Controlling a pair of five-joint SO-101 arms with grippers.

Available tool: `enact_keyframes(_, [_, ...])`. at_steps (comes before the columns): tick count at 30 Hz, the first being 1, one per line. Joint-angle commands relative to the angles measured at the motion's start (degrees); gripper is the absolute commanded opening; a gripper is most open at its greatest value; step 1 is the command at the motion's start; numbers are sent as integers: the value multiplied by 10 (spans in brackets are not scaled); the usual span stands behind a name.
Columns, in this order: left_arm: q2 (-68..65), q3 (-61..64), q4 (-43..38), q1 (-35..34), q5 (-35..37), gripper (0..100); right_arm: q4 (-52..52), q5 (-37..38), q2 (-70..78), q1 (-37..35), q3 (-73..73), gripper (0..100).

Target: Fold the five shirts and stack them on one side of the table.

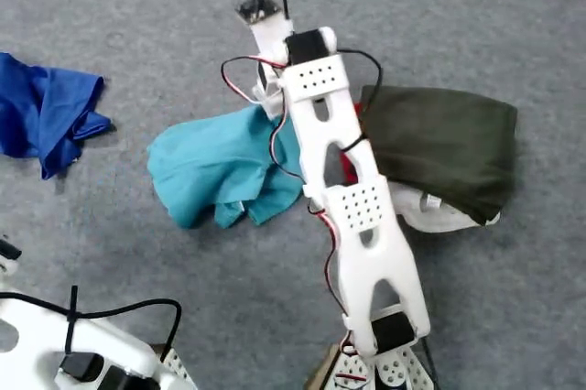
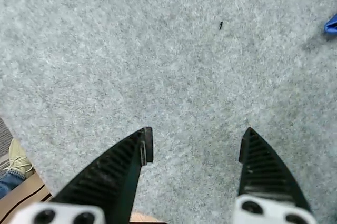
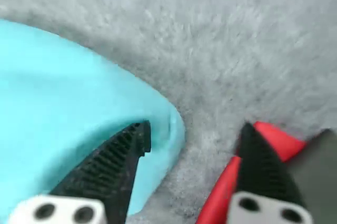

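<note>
Lying crumpled, teal shirt (image 1: 212, 167) beside olive shirt (image 1: 441, 138)

Legible markings: none.
No text, label, number or sign was readable on the shirts (image 1: 220, 166), the arms (image 1: 352, 198) or the surface (image 1: 137, 262).

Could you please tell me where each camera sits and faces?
High view: fixed above, looking down on the table; shows the right arm over a teal shirt and part of the left arm.
Left wrist view: on the left wrist, facing bare table; open left end effector shows.
Right wrist view: on the right wrist, facing the teal shirt's edge and red cloth; open right end effector shows.
Shared: high and right wrist views both show the teal shirt.
</note>
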State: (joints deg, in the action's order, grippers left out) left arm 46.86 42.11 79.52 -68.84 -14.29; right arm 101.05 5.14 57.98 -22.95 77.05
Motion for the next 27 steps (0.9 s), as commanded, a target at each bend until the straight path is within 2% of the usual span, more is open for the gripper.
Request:
enact_keyframes(1, [8,-8,-12,2,-3,271,13,6,-114,-37,30,157])
enact_keyframes(8, [9,4,-76,-24,-3,271,14,-2,-217,-142,-30,84])
enact_keyframes(14, [9,9,-123,-76,-3,271,13,-102,-321,-254,-286,83])
enact_keyframes(20, [9,9,-122,-80,-3,271,11,-207,-385,-338,-540,81])
enact_keyframes(23, [9,9,-123,-83,-3,271,-11,-244,-382,-373,-604,81])
enact_keyframes(27, [9,23,-130,-82,-3,271,-86,-288,-350,-400,-618,83])
